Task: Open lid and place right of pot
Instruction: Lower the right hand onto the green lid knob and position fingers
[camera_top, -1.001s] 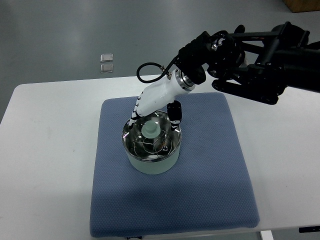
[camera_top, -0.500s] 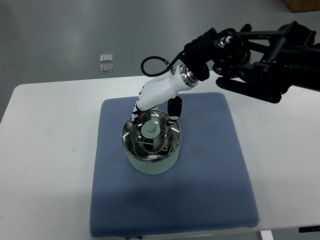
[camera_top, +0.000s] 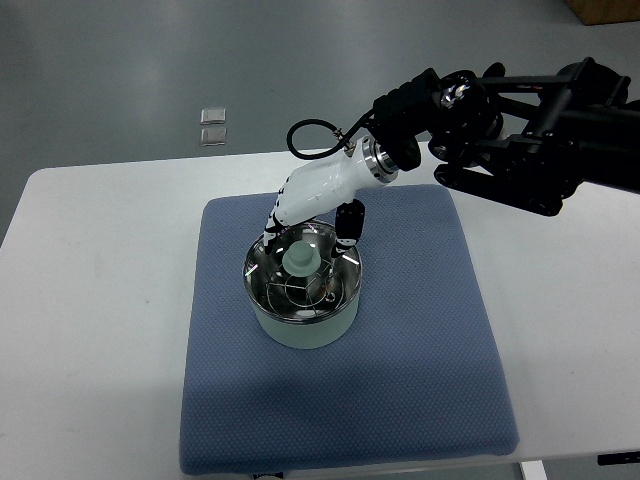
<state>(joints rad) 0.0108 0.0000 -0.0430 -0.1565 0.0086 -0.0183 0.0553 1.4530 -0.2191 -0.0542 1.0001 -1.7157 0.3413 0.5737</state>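
A pale green pot (camera_top: 303, 325) stands on a blue mat (camera_top: 420, 340) in the middle of the white table. Its glass lid (camera_top: 325, 285) with a pale green knob (camera_top: 299, 260) lies closed on the pot. My right hand (camera_top: 306, 236), white with black fingers, reaches in from the upper right on a black arm. It hovers just behind and above the knob. Its fingers (camera_top: 347, 226) are spread to either side of the knob and hold nothing. The left arm is out of view.
The mat leaves bare white table (camera_top: 90, 300) at the left and right. Two small clear squares (camera_top: 212, 125) lie on the grey floor beyond the table's far edge. The black arm (camera_top: 520, 140) spans the upper right.
The right arm has barely moved. The hand has kept its height over the lid. Lid and pot have not moved.
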